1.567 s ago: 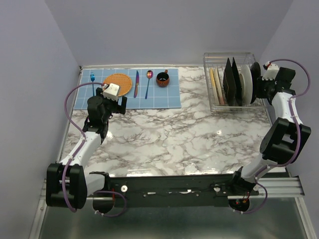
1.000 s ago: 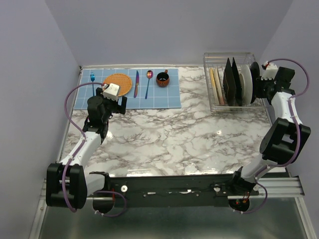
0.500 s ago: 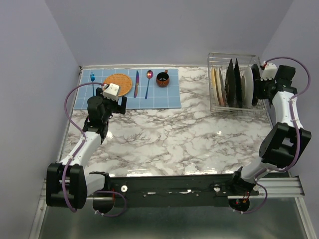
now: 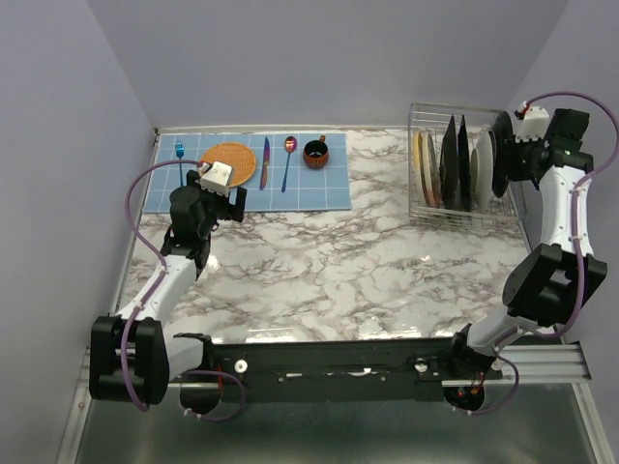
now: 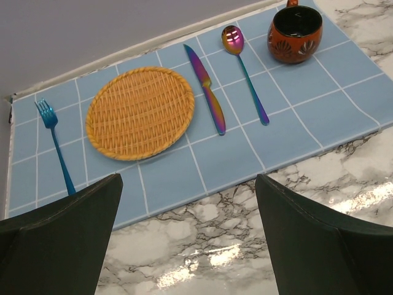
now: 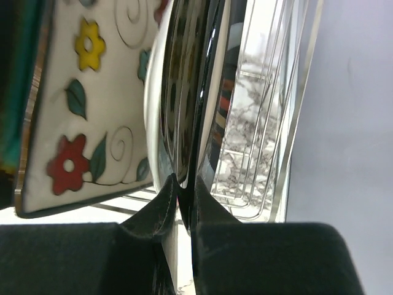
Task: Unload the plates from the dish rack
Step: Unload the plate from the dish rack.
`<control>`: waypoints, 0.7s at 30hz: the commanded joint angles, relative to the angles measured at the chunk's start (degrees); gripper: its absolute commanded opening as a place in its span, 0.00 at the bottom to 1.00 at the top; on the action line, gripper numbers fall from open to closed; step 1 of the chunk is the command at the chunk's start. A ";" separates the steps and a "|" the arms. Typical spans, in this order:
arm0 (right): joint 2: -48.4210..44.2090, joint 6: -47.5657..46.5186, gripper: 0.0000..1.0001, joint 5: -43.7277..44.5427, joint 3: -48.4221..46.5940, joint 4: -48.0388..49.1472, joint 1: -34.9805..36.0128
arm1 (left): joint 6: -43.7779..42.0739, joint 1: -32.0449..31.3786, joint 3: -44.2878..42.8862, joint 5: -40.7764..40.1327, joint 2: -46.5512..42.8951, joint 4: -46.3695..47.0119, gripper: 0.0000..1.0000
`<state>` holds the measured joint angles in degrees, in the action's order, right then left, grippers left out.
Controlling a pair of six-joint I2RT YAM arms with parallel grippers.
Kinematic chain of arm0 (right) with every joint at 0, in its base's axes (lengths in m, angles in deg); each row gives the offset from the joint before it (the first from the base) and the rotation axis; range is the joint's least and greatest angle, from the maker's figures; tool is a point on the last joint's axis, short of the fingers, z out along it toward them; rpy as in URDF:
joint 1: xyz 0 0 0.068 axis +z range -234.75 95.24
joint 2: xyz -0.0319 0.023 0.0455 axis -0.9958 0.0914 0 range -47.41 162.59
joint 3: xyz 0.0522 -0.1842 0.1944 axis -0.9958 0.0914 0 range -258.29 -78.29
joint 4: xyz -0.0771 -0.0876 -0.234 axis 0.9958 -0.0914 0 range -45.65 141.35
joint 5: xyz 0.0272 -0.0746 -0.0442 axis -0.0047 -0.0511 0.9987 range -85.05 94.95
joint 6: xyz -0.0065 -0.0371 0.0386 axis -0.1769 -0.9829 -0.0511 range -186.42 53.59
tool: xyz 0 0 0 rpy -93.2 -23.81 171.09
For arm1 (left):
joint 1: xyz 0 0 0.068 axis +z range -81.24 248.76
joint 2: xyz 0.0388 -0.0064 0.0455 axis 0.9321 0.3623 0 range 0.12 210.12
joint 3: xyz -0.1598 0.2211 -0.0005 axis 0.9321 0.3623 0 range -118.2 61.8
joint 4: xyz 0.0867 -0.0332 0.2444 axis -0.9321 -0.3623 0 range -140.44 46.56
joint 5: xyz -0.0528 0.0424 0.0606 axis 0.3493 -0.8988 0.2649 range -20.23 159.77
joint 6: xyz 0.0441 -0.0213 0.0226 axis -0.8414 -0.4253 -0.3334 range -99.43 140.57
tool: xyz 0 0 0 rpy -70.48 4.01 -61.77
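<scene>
The silvery wire dish rack [image 4: 456, 218] stands at the back right with several plates upright in it. In the right wrist view my right gripper [image 6: 186, 184] is shut on the rim of the round black-rimmed plate [image 6: 199, 80], the rightmost one. Beside it stands the square cream floral plate [image 6: 92, 104], and rack wires [image 6: 273, 123] show behind. From above, the right gripper [image 4: 507, 170] sits at the rack's right end against that plate [image 4: 499, 135]. My left gripper [image 5: 187, 233] hangs open and empty over the marble near the blue mat, seen from above as the left gripper [image 4: 224, 196].
A blue placemat [image 5: 288, 117] at the back left carries an orange woven disc [image 5: 140, 112], a fork [image 5: 56, 147], a knife [image 5: 207, 92], a spoon [image 5: 245, 74] and an orange cup [image 5: 295, 34]. The purple side wall [image 6: 350, 110] is close behind the rack.
My right gripper has moved right and back with the black-rimmed plate pinched. The rack and its plates have shifted right with it. The left arm has not moved.
</scene>
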<state>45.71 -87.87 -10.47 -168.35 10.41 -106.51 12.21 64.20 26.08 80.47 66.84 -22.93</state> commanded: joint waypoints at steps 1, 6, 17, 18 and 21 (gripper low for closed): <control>-0.75 -2.81 0.01 5.58 -8.72 10.28 -1.27 | -0.43 0.25 0.13 -0.77 0.52 0.76 0.99; 0.48 -2.19 0.01 4.44 -12.06 8.87 -1.27 | -0.60 0.25 0.04 -0.86 1.05 0.76 0.99; -2.59 -3.68 0.01 1.36 -17.34 2.11 -1.27 | -0.60 0.25 -0.92 -0.85 2.19 0.58 0.99; -2.94 -3.95 0.01 0.84 -17.51 1.49 -1.27 | -0.60 0.25 -0.93 -0.94 2.27 0.58 0.99; -4.44 -4.82 0.01 -1.53 -17.87 -1.58 -1.18 | -1.04 0.25 -0.93 -1.29 2.19 0.58 0.99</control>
<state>46.80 -89.86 -7.71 -182.28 8.09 -107.91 12.12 64.20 26.08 80.45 68.82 -22.93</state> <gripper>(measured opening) 0.135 0.987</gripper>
